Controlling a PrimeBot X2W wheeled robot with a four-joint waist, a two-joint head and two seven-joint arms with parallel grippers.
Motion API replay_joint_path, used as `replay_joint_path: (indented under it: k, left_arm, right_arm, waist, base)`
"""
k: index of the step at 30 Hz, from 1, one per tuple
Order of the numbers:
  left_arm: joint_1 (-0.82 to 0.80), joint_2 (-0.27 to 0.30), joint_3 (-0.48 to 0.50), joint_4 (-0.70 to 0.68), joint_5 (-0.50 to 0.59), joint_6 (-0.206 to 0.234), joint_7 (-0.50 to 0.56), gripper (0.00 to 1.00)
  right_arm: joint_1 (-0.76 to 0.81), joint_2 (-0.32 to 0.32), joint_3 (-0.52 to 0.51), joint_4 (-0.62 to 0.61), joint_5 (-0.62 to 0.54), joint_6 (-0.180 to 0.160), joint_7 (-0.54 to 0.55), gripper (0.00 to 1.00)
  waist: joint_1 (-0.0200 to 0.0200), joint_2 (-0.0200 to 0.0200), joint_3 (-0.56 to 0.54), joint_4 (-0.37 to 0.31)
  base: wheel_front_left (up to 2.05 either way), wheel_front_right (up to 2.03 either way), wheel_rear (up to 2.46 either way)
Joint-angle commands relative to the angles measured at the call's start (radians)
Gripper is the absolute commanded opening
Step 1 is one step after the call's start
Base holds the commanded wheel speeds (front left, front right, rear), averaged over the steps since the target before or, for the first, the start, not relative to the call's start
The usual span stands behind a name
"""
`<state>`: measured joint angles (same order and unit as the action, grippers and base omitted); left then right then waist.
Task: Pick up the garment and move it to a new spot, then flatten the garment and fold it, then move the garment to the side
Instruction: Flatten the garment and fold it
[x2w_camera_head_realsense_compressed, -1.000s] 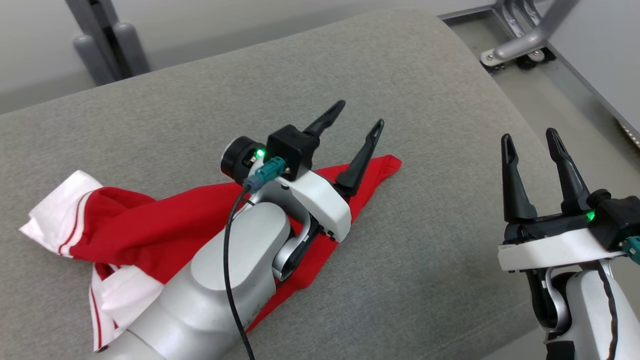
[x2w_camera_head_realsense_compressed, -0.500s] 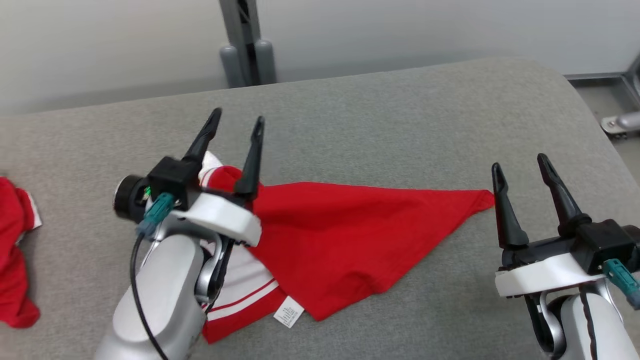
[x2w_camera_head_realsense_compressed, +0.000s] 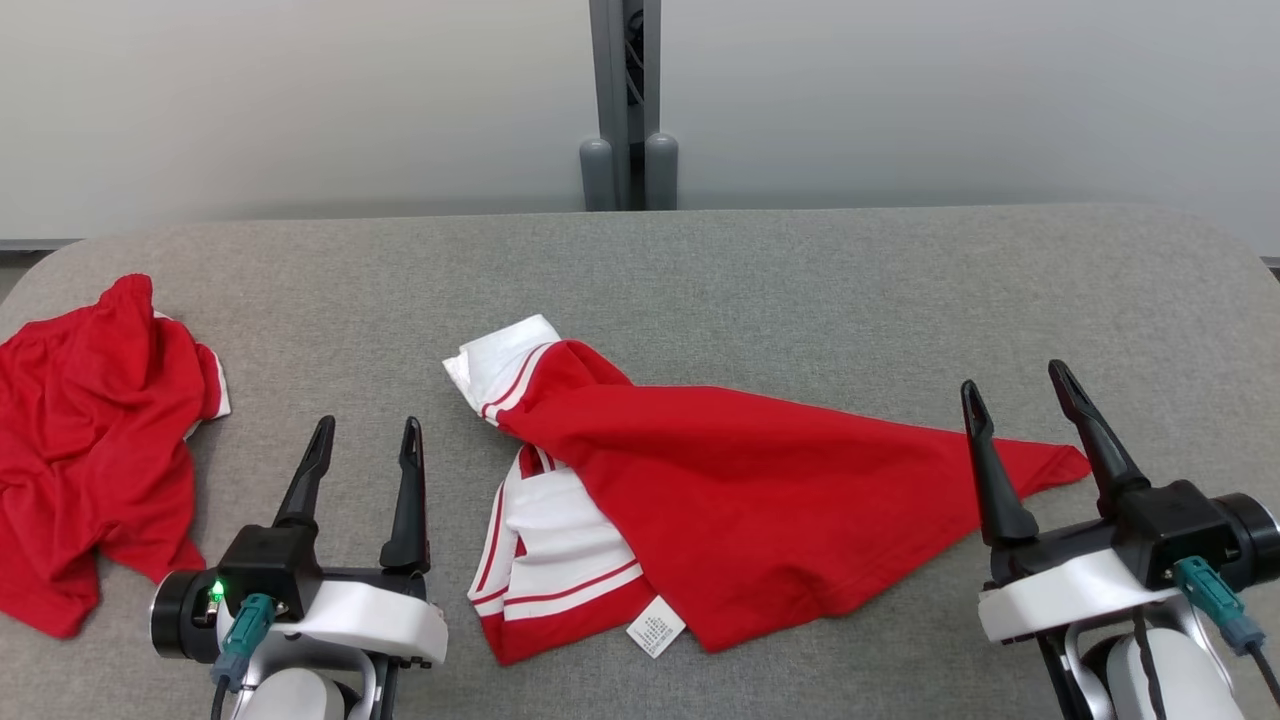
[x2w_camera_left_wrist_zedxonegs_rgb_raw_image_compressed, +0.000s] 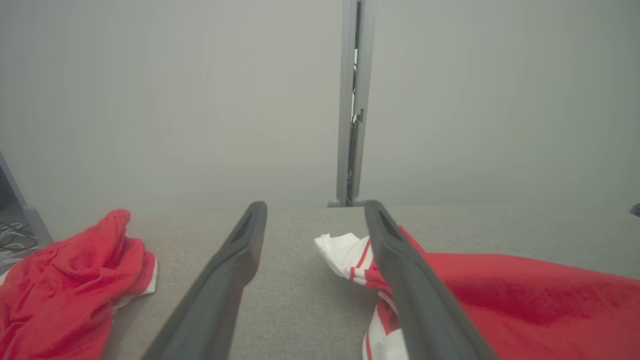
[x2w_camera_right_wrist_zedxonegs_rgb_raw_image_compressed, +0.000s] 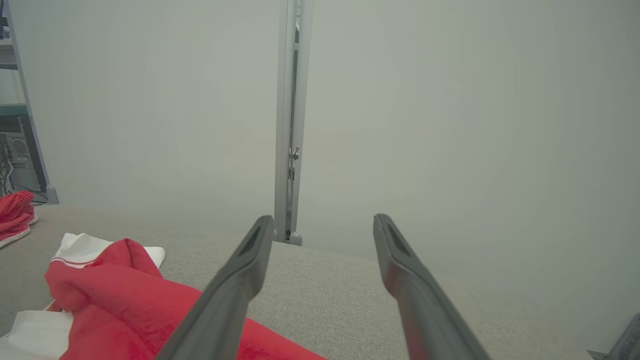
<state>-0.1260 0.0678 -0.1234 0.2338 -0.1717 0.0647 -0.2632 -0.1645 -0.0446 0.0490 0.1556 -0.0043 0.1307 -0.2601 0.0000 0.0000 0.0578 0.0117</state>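
Far left of the red-and-white garment (x2w_camera_head_realsense_compressed: 740, 490), well apart from it: second red garment (x2w_camera_head_realsense_compressed: 90, 450), crumpled in a heap on the grey padded table (x2w_camera_head_realsense_compressed: 800, 260), white trim showing at one edge. More fully in the head view than half a second ago, owing to the camera's turn and not to any shift of the cloth.

Just left of the red-and-white garment: left gripper (x2w_camera_head_realsense_compressed: 367, 424), fingers spread wide, nothing between them, bare grey padding beneath. Clear of the cloth now. Half a second ago poised over the white striped end; a second ago forearm laid across the red body. Confirmed from the left wrist view: fingers apart, nothing gripped, striped end ahead of the fingertips and partly behind the right-hand finger.

Red-and-white garment itself: at mid-table, neither flattened nor folded. White striped end bunched at its left, a second white striped panel nearer the robot, white label (x2w_camera_head_realsense_compressed: 656, 627) turned out at the near hem, red body tapering to a point at its right. Lie of the cloth matching that of half a second ago.

Behind the red-and-white garment, beyond the table's far edge: grey upright post (x2w_camera_head_realsense_compressed: 625, 100) against a pale wall (x2w_camera_head_realsense_compressed: 950, 100).

At the red-and-white garment's right-hand point: right gripper (x2w_camera_head_realsense_compressed: 1012, 376), fingers likewise spread, holding nothing. Left finger crossing the red tip in the head view; contact with the cloth not determinable. Half a second ago, that point just reaching the same finger in view.
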Motion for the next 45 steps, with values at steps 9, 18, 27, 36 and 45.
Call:
replay_joint_path:
  k: [9, 18, 27, 36, 45]
  left_arm:
    - [-0.008, -0.014, 0.025, 0.0, 0.017, -0.036, -0.001, 1.0]
    - [-0.017, -0.016, 0.004, 0.024, -0.026, -0.028, -0.001, 1.0]
    - [-0.026, -0.016, -0.004, 0.039, -0.047, -0.03, -0.001, 1.0]
    - [-0.028, -0.016, -0.019, 0.043, -0.058, -0.029, -0.001, 1.0]
    - [-0.027, -0.016, -0.027, 0.048, -0.061, -0.027, -0.001, 1.0]
  right_arm:
    - [0.031, -0.035, 0.192, 0.018, 0.042, 0.0, -0.005, 1.0]
    - [0.012, -0.126, 0.473, 0.128, 0.109, 0.0, -0.005, 1.0]
    - [-0.021, -0.148, 0.554, 0.262, 0.074, 0.0, -0.005, 1.0]
    - [-0.06, -0.147, 0.547, 0.376, -0.001, 0.0, -0.005, 1.0]
    - [-0.088, -0.118, 0.511, 0.463, -0.004, 0.0, -0.003, 0.0]
  waist:
    - [0.0, 0.0, 0.009, 0.04]
    - [0.0, 0.0, 0.033, 0.086]
    - [0.0, 0.0, 0.045, 0.129]
    - [0.0, 0.0, 0.064, 0.18]
    - [0.0, 0.0, 0.07, 0.206]
  base:
    - [0.0, 0.0, 0.0]
    - [0.0, 0.0, 0.0]
    - [0.0, 0.0, 0.0]
    - [0.0, 0.0, 0.0]
    - [0.0, 0.0, 0.0]
